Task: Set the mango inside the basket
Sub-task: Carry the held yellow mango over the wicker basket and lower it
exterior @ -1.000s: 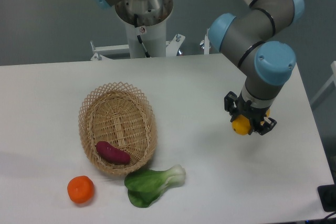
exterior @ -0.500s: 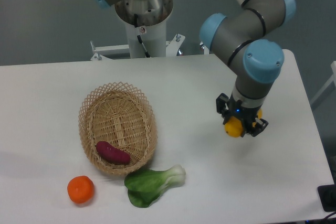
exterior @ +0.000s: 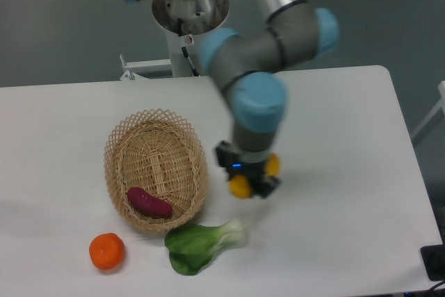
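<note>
Yellow mango (exterior: 241, 186) sits clamped within the pincer (exterior: 247, 178) — just beside the basket (exterior: 155, 170).

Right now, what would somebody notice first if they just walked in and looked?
Probably the big grey-and-blue robot arm reaching down over the middle of the table, its claw shut on a yellow mango just right of the basket. Next, the wicker basket with a purple sweet potato inside, and the bright orange and leafy bok choy lying in front of it.
</note>
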Motion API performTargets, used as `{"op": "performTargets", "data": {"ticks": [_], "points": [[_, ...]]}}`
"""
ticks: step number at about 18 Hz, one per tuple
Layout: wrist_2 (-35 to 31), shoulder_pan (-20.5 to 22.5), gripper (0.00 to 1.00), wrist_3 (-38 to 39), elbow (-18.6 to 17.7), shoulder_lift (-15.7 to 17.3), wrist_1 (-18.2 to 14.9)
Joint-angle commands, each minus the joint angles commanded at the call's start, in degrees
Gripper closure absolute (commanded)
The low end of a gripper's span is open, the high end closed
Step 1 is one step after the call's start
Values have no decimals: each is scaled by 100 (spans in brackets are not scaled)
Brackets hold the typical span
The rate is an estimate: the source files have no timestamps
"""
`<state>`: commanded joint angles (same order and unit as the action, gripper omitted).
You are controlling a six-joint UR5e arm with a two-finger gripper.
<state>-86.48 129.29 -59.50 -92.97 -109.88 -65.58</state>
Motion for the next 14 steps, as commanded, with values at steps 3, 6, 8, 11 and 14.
{"op": "performTargets", "data": {"ticks": [3,6,8,11,14], "points": [[-9,-359,40,-35,-484,247,211],[-35,-756,40,-9,-643,256,466],[-35,-923,40,-18,-670,230,519],[-70,-1116,40,105,-696,125,520],[-88,-1178,40,228,-924,151,537]]}}
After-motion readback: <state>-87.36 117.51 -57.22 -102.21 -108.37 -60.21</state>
